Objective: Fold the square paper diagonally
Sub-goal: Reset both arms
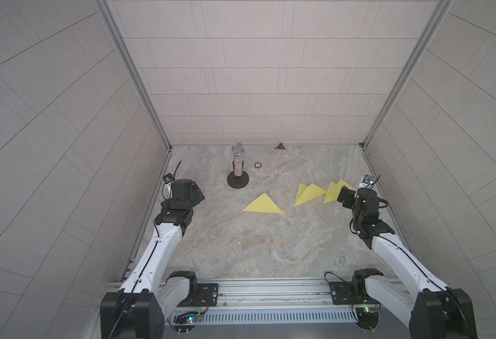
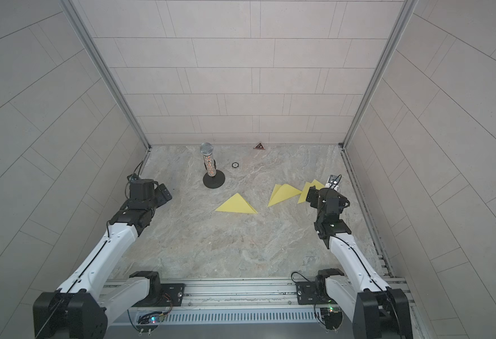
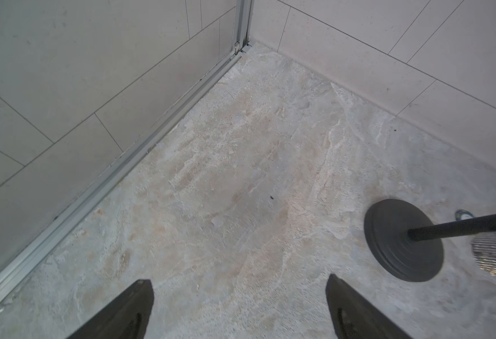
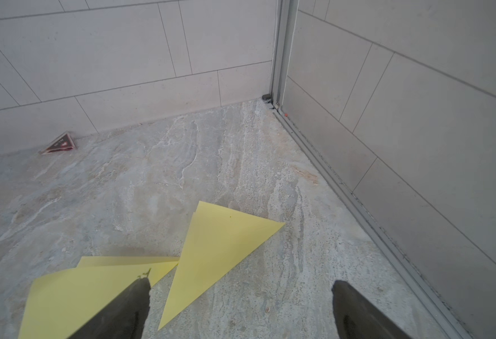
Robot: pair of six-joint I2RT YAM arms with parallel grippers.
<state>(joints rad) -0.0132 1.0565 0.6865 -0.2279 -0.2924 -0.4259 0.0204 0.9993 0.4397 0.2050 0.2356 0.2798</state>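
The right tool gapes wide, empty, over a folded yellow paper; left tool wide, well apart.

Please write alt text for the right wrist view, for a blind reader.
A folded yellow paper triangle lies on the marbled tabletop beside a second yellow triangle, before the open, empty right gripper. A small dark triangle sits by the wall.

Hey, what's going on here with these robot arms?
Nothing is being held right now. Three yellow papers lie folded into triangles on the table: a centre triangle, a second triangle and a far-right triangle. The left gripper and right gripper are both open and empty.
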